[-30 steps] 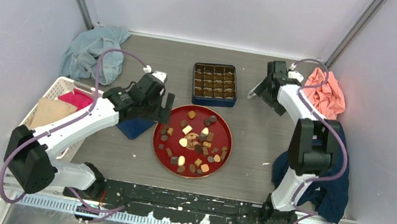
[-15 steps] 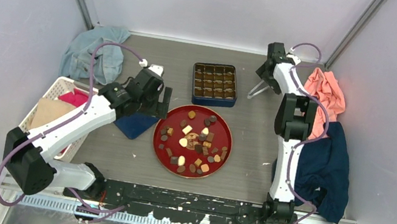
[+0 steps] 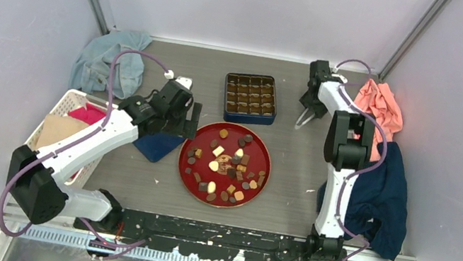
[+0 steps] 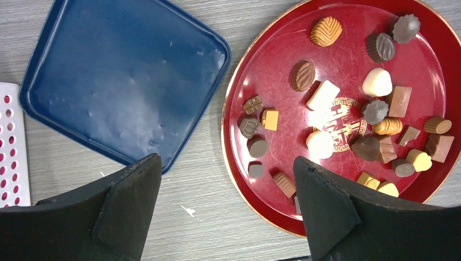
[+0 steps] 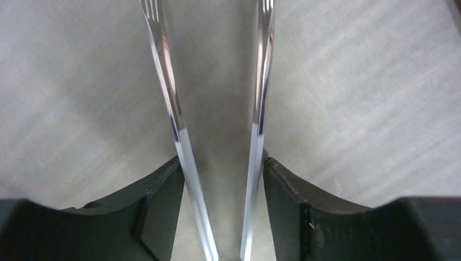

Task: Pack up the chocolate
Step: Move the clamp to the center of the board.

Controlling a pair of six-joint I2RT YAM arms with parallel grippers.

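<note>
Between the fingers of right gripper (image 5: 222, 160), 2 arms of metal tongs (image 5: 262, 81) are pinched; best to squeeze gently, tips aligned. Meanwhile left gripper (image 4: 225, 160) gapes wide; chocolate (image 4: 377, 82) lies on red plate (image 4: 272, 81) ahead-right of it.

**Left wrist view.** The red plate (image 4: 239, 98) is cut off by the top and right edges. Its near rim, and some of the chocolate (image 4: 323, 95) on it, are hidden behind one of the left fingers (image 4: 337, 217). The blue lid (image 4: 125, 81) runs out past the top edge. Only a strip of the white basket (image 4: 11, 141) shows at the left edge.

**Right wrist view.** The metal tongs (image 5: 176, 119) between the right fingers (image 5: 157, 206) leave the frame at top and bottom, so their tips are out of view.

**Top view.**
- The left arm (image 3: 113, 131) covers most of the blue lid.
- The right arm (image 3: 345, 143) covers part of the dark blue cloth (image 3: 385, 201).
- The compartments of the box (image 3: 247, 117) are empty.
</note>
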